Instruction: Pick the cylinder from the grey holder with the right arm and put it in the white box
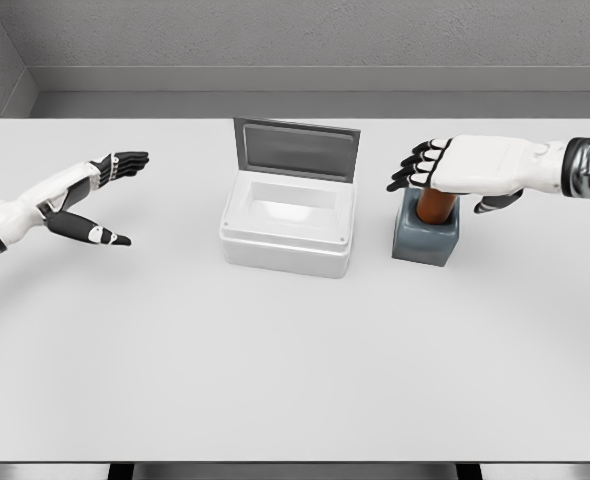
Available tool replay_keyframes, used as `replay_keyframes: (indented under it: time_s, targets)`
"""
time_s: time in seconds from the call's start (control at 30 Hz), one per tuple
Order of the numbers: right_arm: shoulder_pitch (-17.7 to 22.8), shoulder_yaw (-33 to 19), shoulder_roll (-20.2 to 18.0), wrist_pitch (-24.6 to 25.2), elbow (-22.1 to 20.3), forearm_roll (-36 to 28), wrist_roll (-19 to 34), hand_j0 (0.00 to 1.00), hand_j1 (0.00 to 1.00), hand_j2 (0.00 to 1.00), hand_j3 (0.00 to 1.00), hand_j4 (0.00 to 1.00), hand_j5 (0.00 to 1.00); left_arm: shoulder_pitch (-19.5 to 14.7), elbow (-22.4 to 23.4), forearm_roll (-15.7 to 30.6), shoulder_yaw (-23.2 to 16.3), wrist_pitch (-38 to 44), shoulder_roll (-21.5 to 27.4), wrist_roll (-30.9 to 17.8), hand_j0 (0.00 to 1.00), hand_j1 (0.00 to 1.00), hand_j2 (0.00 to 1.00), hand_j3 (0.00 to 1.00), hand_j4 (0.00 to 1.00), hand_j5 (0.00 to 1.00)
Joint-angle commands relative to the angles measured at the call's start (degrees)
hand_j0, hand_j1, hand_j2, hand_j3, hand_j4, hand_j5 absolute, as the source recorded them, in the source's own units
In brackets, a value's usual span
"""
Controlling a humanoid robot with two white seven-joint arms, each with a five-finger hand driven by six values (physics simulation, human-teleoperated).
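From the head camera, we find the brown cylinder (436,204) standing upright in the grey holder (425,240), at about three o'clock from the white box (287,232); only its upper part shows above the holder's rim. Our right hand (465,166) reaches in from the right and sits over the cylinder's top, fingers extended toward nine o'clock and thumb hanging on the near side, so we judge it is lined up for a grasp but not clamped yet. The box has its lid (295,150) propped upright at twelve o'clock, leaving the cavity free to receive the cylinder. Our left hand (93,200) hovers at the table's (295,380) nine o'clock side, fingers spread, holding nothing, well apart from the work.
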Motion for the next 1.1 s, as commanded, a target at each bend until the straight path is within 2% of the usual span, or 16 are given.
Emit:
replay_keyframes:
  time_s: [0.0,0.07,0.1,0.13,0.17,0.27,0.43,0.8,0.97,1.07]
  targets:
    - [0.0,0.0,0.0,0.1,0.0,-0.2,0.0,1.00,1.00,1.00,1.00,1.00,1.00,0.0,0.1,0.3,0.1,0.1,0.0,0.0,1.00,1.00,1.00,1.00,1.00,1.00]
    - [0.0,0.0,0.0,0.1,0.0,-0.2,0.0,0.99,0.99,0.99,0.99,0.99,0.99,0.0,0.1,0.3,0.1,0.1,0.0,0.0,1.00,1.00,1.00,1.00,1.00,1.00]
    - [0.0,0.0,0.0,0.1,0.0,-0.2,0.0,0.89,0.89,0.89,0.89,0.89,0.89,0.0,0.1,0.3,0.0,0.1,0.0,0.0,1.00,1.00,1.00,1.00,1.00,1.00]
    - [-0.1,-0.1,0.0,0.1,0.0,-0.3,0.0,0.72,0.72,0.72,0.72,0.72,0.72,0.0,0.1,0.3,0.0,0.1,0.0,0.0,1.00,1.00,1.00,1.00,1.00,1.00]
    - [-0.1,-0.1,0.0,0.1,0.0,-0.4,0.0,0.59,0.59,0.59,0.59,0.59,0.59,0.0,0.1,0.3,-0.3,0.1,0.0,0.0,1.00,1.00,1.00,1.00,1.00,1.00]
    - [-0.1,-0.1,0.0,0.1,0.0,-0.5,0.0,0.54,0.54,0.54,0.54,0.54,0.54,-0.1,0.1,0.3,-0.4,0.1,0.0,0.0,1.00,1.00,1.00,1.00,1.00,1.00]
    - [0.0,0.0,0.0,0.1,0.0,-0.5,0.0,0.49,0.49,0.49,0.49,0.49,0.49,-0.1,0.1,0.3,-0.3,0.1,0.0,0.0,1.00,1.00,1.00,1.00,1.00,1.00]
    - [-0.2,-0.6,-0.6,0.1,0.0,-0.4,0.0,0.49,0.49,0.49,0.49,0.49,0.49,0.0,0.1,0.3,-0.4,0.1,0.0,0.0,1.00,1.00,1.00,1.00,1.00,1.00]
    - [-0.4,-4.0,-0.8,0.1,-0.3,-2.1,0.0,0.49,0.49,0.49,0.49,0.49,0.49,0.0,0.1,0.3,-0.4,0.1,0.0,0.0,1.00,1.00,1.00,1.00,1.00,1.00]
    - [-1.1,-4.0,-0.5,0.1,-1.2,-5.0,0.0,0.49,0.49,0.49,0.49,0.49,0.49,0.0,0.1,0.3,-0.4,0.1,0.1,0.0,1.00,1.00,1.00,1.00,1.00,1.00]
